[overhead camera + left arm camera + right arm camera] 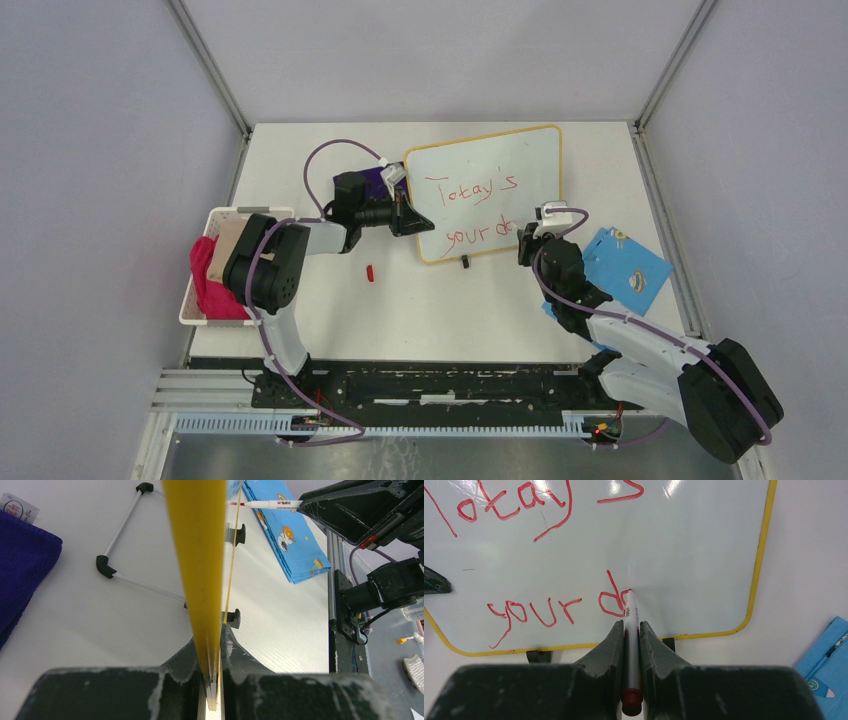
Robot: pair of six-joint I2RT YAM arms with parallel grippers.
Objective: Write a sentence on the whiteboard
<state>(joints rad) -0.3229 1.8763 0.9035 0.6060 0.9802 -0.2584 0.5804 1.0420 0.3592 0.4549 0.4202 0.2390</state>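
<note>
Pinching that yellow rim, what is the left gripper (212,655) for? asks Mia.

Bracing, Tom reckons. Its fingers are closed on the left edge of the whiteboard (530,165), which stands tilted back at the far middle of the table (440,310). Pen pressure would likely tip or slide so light a board.

And the right gripper (630,630)?

It is clamped around a marker (630,605), the barrel lying along the fingers and the tip touching the board at the end of the lower line. The sentence (539,611) reads roughly "Today's" above and "your d" plus a part-made letter below, so Tom judges the last word unfinished.

Which view tells most?

Only the right wrist shows the tip contact and the strokes up close; from above, that spot is in view but small. Only the top view gives the layout: a small red piece (370,272), perhaps the pen's cap, on the table in front of the left gripper, and a blue sheet (625,265) to the right. The left wrist sees the board edge-on, with a wire stand (125,575) behind it.
</note>
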